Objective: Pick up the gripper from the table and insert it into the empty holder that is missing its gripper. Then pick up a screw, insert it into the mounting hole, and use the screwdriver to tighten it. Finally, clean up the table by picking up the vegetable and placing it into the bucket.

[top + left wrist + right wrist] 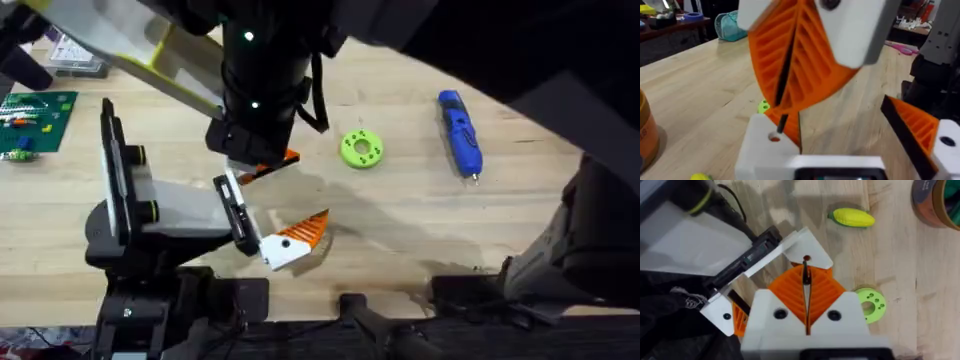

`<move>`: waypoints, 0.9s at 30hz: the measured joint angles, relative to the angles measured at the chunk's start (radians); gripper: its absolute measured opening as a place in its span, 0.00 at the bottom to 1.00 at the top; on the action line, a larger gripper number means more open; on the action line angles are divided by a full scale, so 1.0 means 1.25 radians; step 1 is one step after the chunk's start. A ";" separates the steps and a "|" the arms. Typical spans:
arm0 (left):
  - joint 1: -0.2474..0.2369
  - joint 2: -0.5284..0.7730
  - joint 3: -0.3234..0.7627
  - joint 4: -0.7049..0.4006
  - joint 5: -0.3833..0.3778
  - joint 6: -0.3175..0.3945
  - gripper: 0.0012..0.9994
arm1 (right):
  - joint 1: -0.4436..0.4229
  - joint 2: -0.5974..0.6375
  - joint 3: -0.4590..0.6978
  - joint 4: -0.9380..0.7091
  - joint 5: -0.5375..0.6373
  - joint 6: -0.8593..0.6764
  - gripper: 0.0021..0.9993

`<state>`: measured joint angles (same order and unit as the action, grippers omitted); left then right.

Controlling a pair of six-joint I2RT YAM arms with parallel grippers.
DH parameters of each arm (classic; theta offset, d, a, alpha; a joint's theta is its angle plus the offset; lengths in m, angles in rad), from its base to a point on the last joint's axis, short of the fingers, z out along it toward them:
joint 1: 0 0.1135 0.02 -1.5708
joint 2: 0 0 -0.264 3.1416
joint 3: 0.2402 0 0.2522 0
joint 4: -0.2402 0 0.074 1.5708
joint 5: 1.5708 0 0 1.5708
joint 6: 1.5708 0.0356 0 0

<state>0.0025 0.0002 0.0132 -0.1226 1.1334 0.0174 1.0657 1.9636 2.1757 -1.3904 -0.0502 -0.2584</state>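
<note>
My right claw (806,295) is pinched shut on the screw (805,277), a thin dark shank held upright between the orange pads. Its tip sits right at the mounting hole (806,258) in the white base of the gripper (810,247). That gripper is seated on the black plate of the holder (747,260), beside the second finger (292,240).

My main worry is the entry. If the shank is a touch tilted or off the hole's centre, it will catch the rim and skate off when I press. If I let go before it is properly started, I expect it to topple and roll across the table. Pushing hard could also nudge the unfastened gripper along its plate and shift the hole out from under me.

Farther out lie the green disc (869,304), then the vegetable (853,217) and the bucket (935,205). A dropped screw could hide among them. The screwdriver (459,130) lies well apart.
</note>
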 joint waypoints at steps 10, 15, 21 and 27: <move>0.000 0.000 0.000 0.000 0.000 0.000 0.99 | 0.000 0.000 0.000 0.000 0.000 0.000 0.01; 0.000 0.000 0.000 0.000 0.000 0.000 0.99 | 0.000 0.000 0.000 0.000 0.000 0.000 0.01; 0.000 0.000 0.000 0.000 0.000 0.000 0.99 | 0.000 0.001 0.000 0.000 0.000 0.000 0.01; 0.000 0.000 0.000 0.000 0.000 0.000 0.99 | 0.000 0.016 0.000 -0.001 0.000 0.000 0.01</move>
<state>0.0025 0.0002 0.0132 -0.1226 1.1336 0.0174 1.0657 1.9843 2.1757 -1.3916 -0.0498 -0.2584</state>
